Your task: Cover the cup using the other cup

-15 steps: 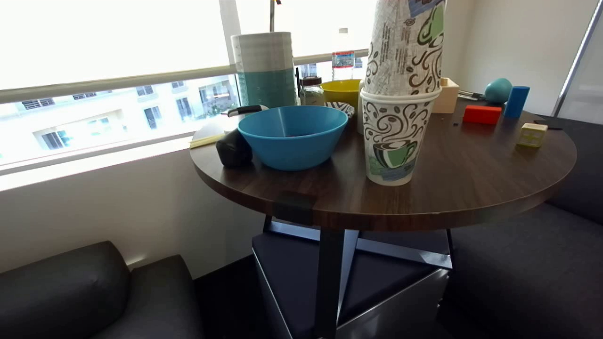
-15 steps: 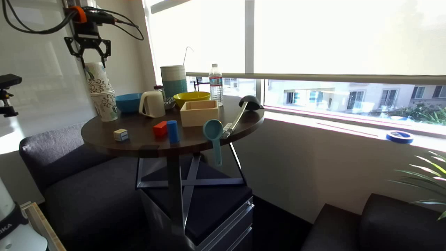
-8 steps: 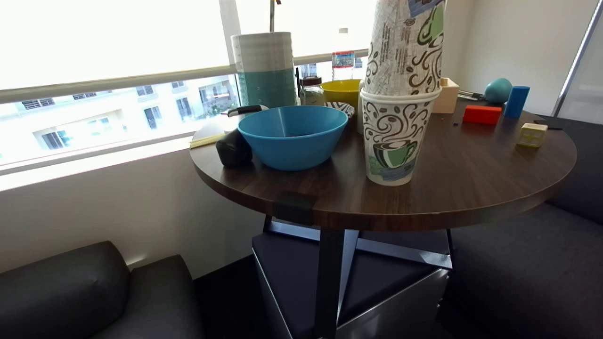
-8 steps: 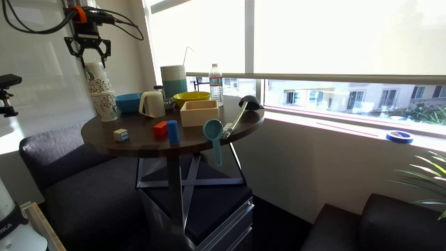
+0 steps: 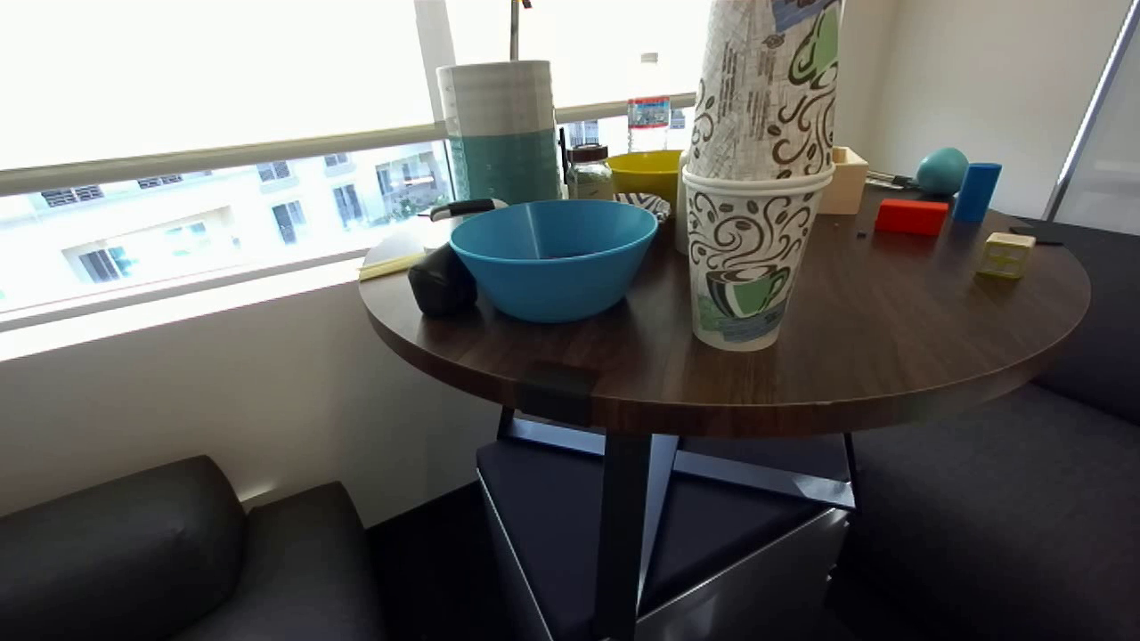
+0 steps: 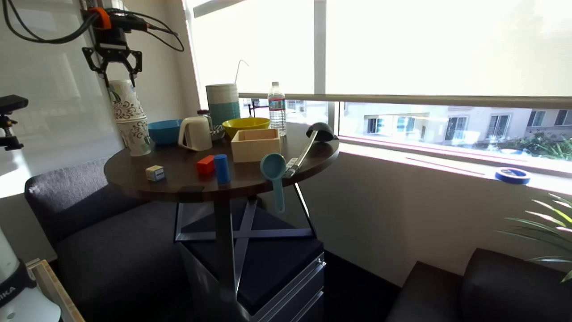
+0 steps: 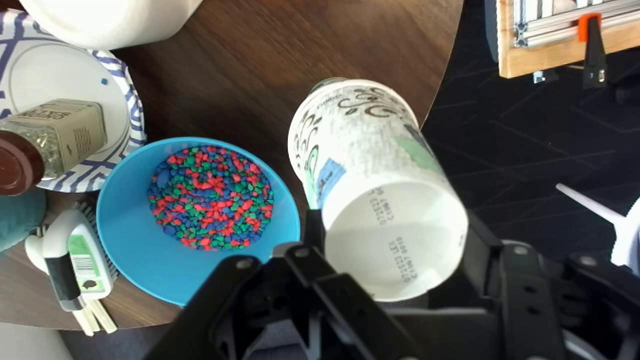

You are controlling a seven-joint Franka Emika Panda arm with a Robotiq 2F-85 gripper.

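Swirl-covered paper cup (image 5: 744, 249) and whiter paper cup (image 5: 757, 98) stood rim to rim near the edge of the round wooden table (image 5: 891, 347), the former upright on the tabletop, the latter upside down above it, covering its mouth. In an exterior view the Robotiq gripper (image 6: 120, 83) hung over the stack with its black fingers (image 6: 132, 79) pointing down, parted by about the breadth of the whiter cup's base. It was grasping that base: in the wrist view one finger pad (image 7: 314, 230) met the side of the cup, and its partner lay against the opposite side. The swirl-covered cup, below, was well apart from both fingers. The printed bottom of the whiter cup faced the wrist camera, between the pads. Near the stack sat a blue bowl (image 5: 552, 280) with red, green and blue gravel-like bits (image 7: 215, 200) in it.
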